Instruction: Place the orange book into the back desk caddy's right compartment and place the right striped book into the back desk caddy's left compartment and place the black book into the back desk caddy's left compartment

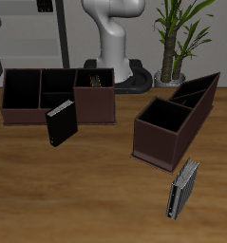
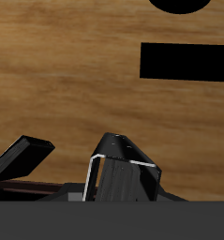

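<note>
Books come first, so here is where they are. The black book [image 1: 61,123] stands on the table [image 1: 105,195], tipped a little, and is clear of the front wall of the back desk caddy [image 1: 39,116]. It is outside the box, not in any part of it. I think it stays up on its own, but a bump could knock it flat.

You can see the orange book in the outside view. A small striped thing [image 1: 94,81] pokes up at the far wall of the right compartment [image 1: 96,102]. It is the orange book. The left compartment [image 1: 20,90] looks dark, and I see nothing in it. The pale striped book [image 1: 183,188] stands near the front of the table, in front of the slanted caddy [image 1: 172,123]. It is one of yours.

Your gripper does not show in the outside view. The wrist view shows wood and a dark block with a pale edge [image 2: 123,173] close up. I cannot tell if the fingers are wide apart or closed, or if they hold a thing.

I think the black book is your next job. Grab it near its top, lift it over the wall, and drop it in the left compartment.
</note>
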Controlling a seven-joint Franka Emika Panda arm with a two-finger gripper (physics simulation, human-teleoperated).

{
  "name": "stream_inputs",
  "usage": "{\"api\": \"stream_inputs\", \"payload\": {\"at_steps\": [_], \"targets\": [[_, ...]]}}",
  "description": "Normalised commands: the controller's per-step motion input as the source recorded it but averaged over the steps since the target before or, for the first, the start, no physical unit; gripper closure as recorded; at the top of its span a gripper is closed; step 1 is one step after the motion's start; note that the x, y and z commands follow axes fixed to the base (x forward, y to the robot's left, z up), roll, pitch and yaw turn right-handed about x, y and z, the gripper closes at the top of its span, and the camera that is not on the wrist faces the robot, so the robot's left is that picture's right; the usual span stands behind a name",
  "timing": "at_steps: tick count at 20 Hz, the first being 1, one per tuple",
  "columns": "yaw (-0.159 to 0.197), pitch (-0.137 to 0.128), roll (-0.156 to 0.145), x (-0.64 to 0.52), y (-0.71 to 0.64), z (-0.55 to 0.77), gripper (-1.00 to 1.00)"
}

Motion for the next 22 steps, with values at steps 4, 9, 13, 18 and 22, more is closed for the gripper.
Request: {"api": "stream_inputs", "payload": {"at_steps": [4,9,13,18,22], "targets": [[0.017,0.005,-0.076,-0.64,-0.55,-0.25,1.0],[0.009,0.022,-0.031,-0.37,-0.29,-0.18,1.0],[0.002,0.034,-0.004,-0.52,-0.19,-0.37,1.0],[-0.008,0.018,0.005,-0.29,0.05,-0.25,1.0],[-0.109,-0.007,-0.013,-0.22,0.22,-0.05,1.0]]}}
